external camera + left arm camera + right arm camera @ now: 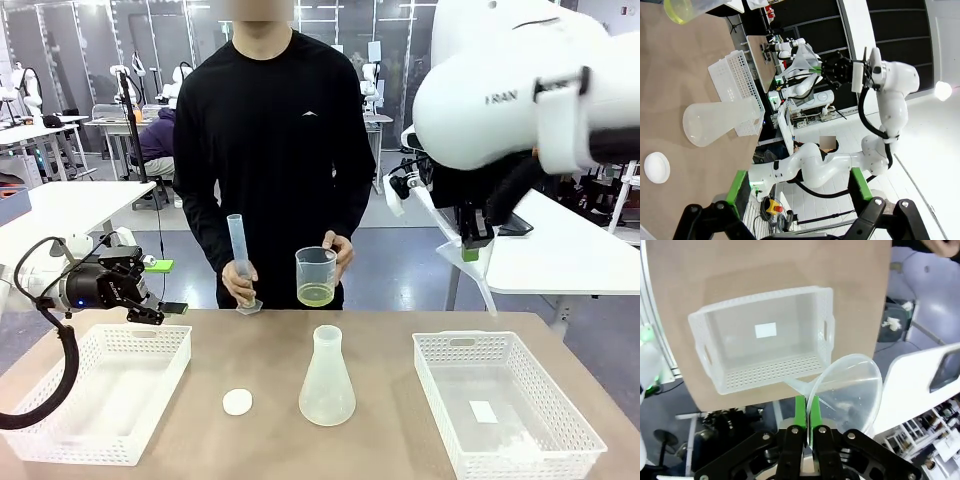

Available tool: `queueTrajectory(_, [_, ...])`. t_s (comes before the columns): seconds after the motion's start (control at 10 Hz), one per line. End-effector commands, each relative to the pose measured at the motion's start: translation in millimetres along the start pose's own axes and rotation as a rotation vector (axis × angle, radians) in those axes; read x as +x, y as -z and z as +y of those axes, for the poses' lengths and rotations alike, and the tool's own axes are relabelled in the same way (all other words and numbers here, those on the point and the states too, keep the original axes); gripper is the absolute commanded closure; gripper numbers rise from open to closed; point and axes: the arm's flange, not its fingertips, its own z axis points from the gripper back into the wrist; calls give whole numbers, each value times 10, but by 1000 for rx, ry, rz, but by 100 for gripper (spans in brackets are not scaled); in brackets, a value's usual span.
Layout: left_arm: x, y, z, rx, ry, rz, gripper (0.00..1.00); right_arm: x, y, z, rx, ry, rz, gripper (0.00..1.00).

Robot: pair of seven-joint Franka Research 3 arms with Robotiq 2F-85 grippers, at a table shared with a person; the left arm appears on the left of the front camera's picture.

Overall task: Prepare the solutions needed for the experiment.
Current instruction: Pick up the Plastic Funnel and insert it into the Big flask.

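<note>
A brown table (380, 330) is seen, with a frosted conical flask (327, 378) stood upright near its middle. A small white disc (237, 402) is laid at the flask's 8 o'clock, apart from it. One white perforated basket (60, 440) is set at 9 o'clock and a second white basket (465, 341) at 3 o'clock.

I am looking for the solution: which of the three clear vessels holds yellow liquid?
The beaker in the person's hand: a shallow yellow-green layer lies at its bottom. The cylinder in the other hand and the flask on the table show none.

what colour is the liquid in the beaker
The liquid is pale yellow-green; front view shows it best.
</note>
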Motion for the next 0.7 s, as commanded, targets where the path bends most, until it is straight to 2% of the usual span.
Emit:
queueTrajectory(0.0, [11, 14, -24, -13, 10, -12, 0, -25, 92, 236, -101, 42, -3, 100])
queueTrajectory(0.1, [11, 14, -24, -13, 10, -12, 0, -39, 106, 247, -103, 71, -16, 100])
queueTrajectory(0.2, [11, 14, -24, -13, 10, -12, 0, -2, -34, 125, -43, 5, -7, 100])
queueTrajectory(0.5, [11, 14, -24, -13, 10, -12, 0, -2, -34, 125, -43, 5, -7, 100])
queueTrajectory(0.6, [11, 14, -24, -13, 10, -12, 0, -4, -9, 183, -51, 17, -19, 96])
